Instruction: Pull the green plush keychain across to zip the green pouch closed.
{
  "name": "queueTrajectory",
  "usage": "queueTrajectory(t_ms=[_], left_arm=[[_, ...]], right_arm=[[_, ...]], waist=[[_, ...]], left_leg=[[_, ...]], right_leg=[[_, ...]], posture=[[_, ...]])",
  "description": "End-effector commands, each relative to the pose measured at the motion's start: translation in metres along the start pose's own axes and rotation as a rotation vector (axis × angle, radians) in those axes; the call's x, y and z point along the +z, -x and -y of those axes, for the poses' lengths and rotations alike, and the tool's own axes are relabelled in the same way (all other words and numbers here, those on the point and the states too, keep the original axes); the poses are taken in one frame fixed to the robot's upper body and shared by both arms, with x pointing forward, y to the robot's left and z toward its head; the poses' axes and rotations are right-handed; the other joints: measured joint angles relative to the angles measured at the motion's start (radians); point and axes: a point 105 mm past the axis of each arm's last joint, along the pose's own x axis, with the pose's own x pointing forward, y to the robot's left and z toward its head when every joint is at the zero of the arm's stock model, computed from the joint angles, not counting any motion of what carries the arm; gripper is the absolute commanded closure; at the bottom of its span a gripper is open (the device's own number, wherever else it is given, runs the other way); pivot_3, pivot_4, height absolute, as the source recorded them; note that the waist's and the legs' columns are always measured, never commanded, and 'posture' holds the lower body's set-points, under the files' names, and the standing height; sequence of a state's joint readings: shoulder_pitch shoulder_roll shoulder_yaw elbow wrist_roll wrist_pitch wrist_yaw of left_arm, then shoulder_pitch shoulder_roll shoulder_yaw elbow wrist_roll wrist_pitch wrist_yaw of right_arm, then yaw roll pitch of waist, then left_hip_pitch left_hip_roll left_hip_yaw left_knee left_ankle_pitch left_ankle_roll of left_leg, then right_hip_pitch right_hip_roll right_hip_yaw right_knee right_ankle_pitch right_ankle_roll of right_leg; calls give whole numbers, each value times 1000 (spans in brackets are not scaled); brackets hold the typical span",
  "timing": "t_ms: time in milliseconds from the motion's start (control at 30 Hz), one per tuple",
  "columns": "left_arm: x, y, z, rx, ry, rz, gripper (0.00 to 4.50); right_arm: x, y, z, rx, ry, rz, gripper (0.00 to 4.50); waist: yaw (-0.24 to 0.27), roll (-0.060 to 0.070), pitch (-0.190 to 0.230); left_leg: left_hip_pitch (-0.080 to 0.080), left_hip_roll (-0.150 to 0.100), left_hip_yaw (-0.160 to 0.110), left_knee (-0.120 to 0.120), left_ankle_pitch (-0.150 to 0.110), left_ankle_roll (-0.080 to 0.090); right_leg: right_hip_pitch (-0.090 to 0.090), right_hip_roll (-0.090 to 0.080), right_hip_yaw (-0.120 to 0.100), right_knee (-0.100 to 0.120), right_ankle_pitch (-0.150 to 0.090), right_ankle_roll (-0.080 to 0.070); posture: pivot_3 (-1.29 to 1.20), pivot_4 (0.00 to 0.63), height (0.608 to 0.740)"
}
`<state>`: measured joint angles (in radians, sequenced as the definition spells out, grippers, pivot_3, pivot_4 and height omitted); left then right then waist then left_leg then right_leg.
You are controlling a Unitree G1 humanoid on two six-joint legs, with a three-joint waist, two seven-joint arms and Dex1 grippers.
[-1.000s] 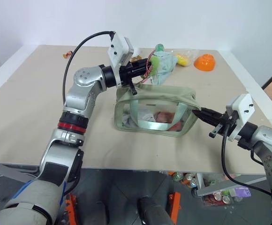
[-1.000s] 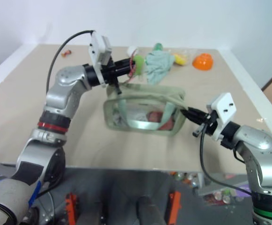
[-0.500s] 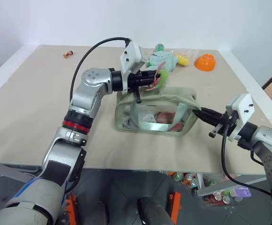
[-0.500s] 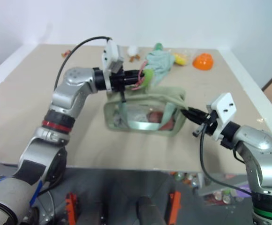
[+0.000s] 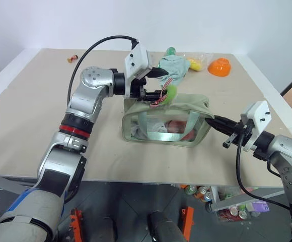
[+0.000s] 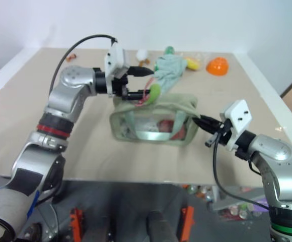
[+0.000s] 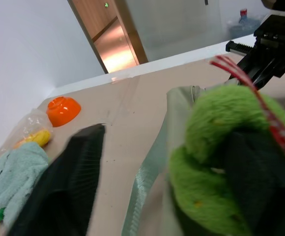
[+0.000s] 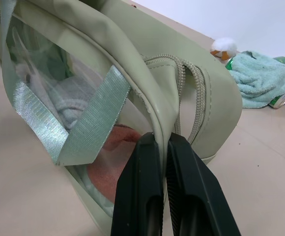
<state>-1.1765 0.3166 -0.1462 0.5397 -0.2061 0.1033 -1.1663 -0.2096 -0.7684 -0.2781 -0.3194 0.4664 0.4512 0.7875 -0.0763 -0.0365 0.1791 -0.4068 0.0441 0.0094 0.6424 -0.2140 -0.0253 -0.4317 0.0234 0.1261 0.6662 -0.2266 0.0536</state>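
Note:
The green pouch point(image 5: 166, 118) stands mid-table, with clear sides and items inside. The green plush keychain point(image 5: 170, 92) hangs on its red cord at the pouch's top, around mid-length. My left gripper point(image 5: 162, 83) is level above the pouch's left half and open. In the left wrist view the keychain point(image 7: 216, 147) lies against one black finger point(image 7: 255, 172), and the other finger point(image 7: 69, 187) stands well apart. My right gripper point(image 8: 160, 140) is shut on the fabric edge of the pouch's right end point(image 5: 209, 117).
A pale teal cloth point(image 5: 175, 65), a green bottle point(image 5: 171, 50), a bagged yellow item point(image 5: 197, 63) and an orange bowl point(image 5: 220, 66) lie at the far side. A small red-yellow object point(image 5: 73, 58) sits far left. The table's point(image 5: 30, 126) front edge runs near the right arm.
My left gripper lowered the keychain to the pouch top, then opened; the plush now rests against one finger. The right gripper kept its hold.

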Motion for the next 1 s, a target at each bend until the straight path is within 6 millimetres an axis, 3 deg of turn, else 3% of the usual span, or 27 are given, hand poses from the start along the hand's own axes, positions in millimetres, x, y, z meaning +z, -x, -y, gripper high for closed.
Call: queueTrajectory(t_ms=[33,667,1000], left_arm=[[14,9,-10,20,-54,11,41],[12,38,-27,108,-47,-40,41],[5,74,-30,209,11,-76,41]], right_arm=[[9,-3,-1,11,25,34,4500],[9,-5,0,18,25,31,4500],[9,-6,0,26,28,30,4500]], waist=[[-1,0,0],[-2,0,0],[-6,0,0]], left_leg=[[0,0,0,0,0,0],[0,0,0,0,0,0],[0,2,0,0,0,0]], right_leg=[[0,0,0,0,0,0],[0,0,0,0,0,0],[-1,1,0,1,0,-1]], posture=[[0,150,740],[0,150,740],[0,150,740]])
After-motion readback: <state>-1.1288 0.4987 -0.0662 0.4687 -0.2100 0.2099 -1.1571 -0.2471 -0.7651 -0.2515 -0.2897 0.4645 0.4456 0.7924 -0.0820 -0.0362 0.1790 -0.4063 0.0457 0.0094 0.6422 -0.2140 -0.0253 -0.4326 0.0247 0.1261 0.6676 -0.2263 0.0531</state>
